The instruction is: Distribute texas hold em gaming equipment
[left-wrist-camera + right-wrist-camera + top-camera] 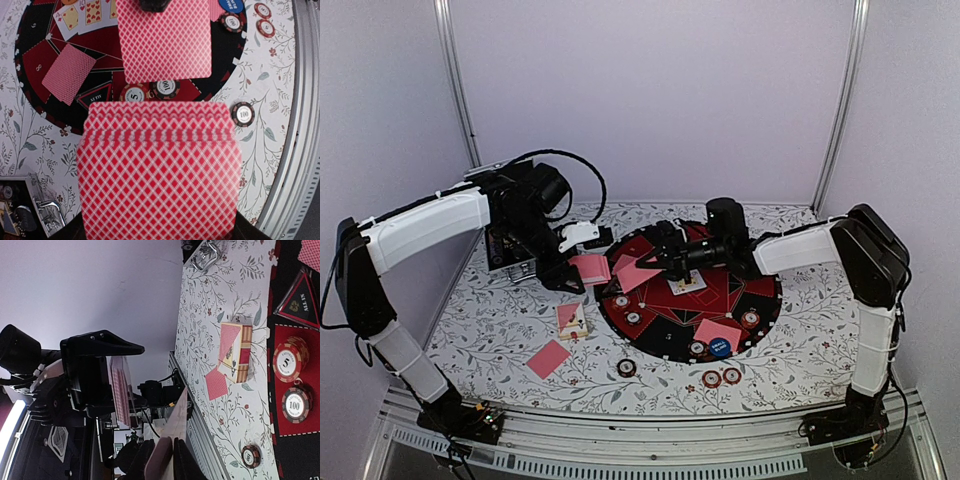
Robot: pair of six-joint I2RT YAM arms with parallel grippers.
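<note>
Texas hold em gaming equipment lies spread over the worktop (pixel 480 330) and the round mat (pixel 665 335). The deck (pixel 160 175) is clamped in the left fingers (pixel 95 365) above the mat's edge. The single card (pixel 165 40), near the deck, is pinched edgewise by the closed right fingers (pixel 185 462). It is best drawn clear and level before lowering, landing away from the chips (pixel 243 114).

Arms reach inward; left fingers (pixel 563 272) clamped, right fingers (pixel 183 462) pinching
</note>
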